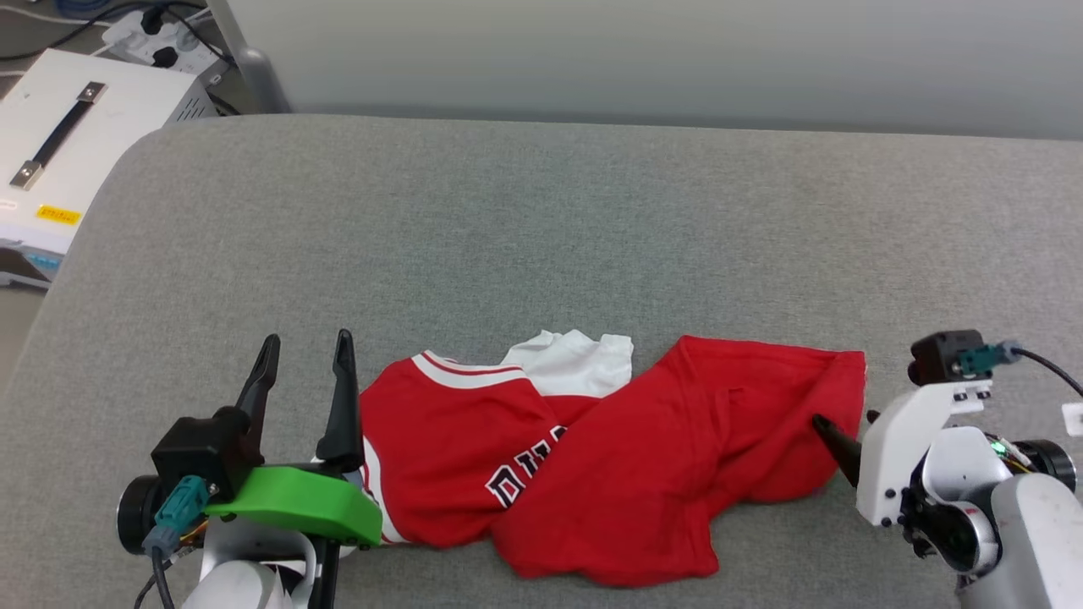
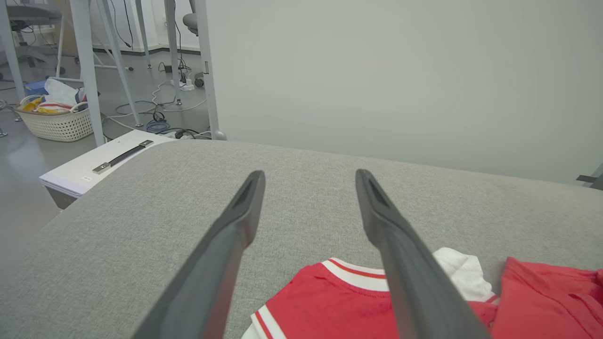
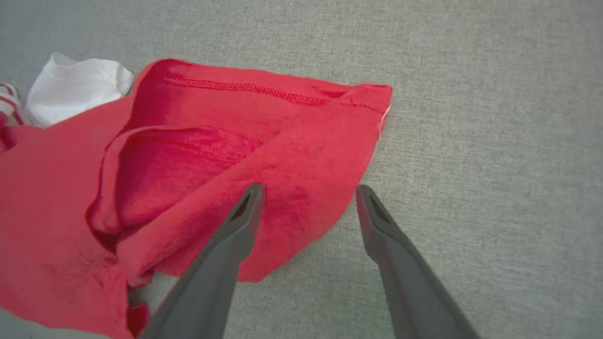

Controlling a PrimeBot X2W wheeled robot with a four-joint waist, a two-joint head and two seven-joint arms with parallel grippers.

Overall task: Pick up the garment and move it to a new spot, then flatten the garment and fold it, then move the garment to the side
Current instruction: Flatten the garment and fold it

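Garment lay crumpled on the near part of the gray fabric-covered desk, between the two arms. Red lower half was flopped over the front, hiding most of the black-and-white print. A white sleeve poked out on the far side, and striped trim showed at the left end.

Left pincer was released and empty, just beside the garment's left end, fingers pointing across the desk toward the wall.

Right pincer was also spread wide, gripping nothing, and straddled the garment's right edge: one finger over red cloth, the other over bare desk. Contact with the cloth could not be told.

White box with a black handle sat off the desk's far left corner.
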